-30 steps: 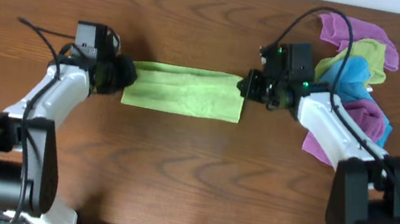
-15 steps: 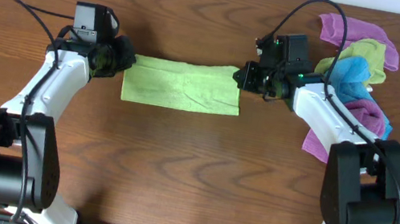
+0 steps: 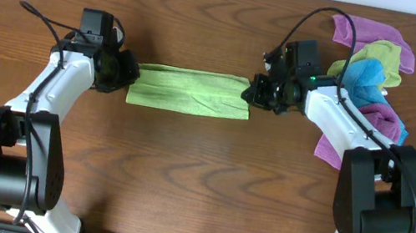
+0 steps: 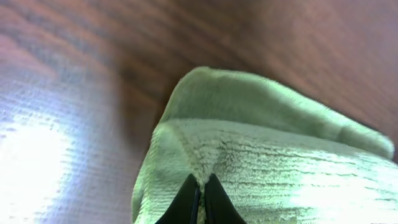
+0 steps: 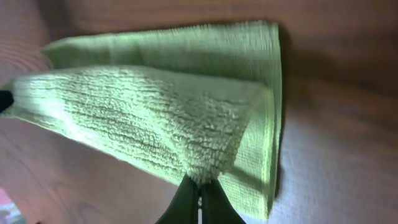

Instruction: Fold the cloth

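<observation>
Clamping the green cloth [image 3: 189, 93] at opposite ends — left end effector [image 4: 199, 188], right end effector [image 5: 199, 188].

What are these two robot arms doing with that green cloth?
They are folding it. The left gripper pinches one end of the green cloth and the right gripper pinches the other, with the cloth doubled into a narrow strip on the table. A pile of colourful cloths lies beside the right arm.
</observation>
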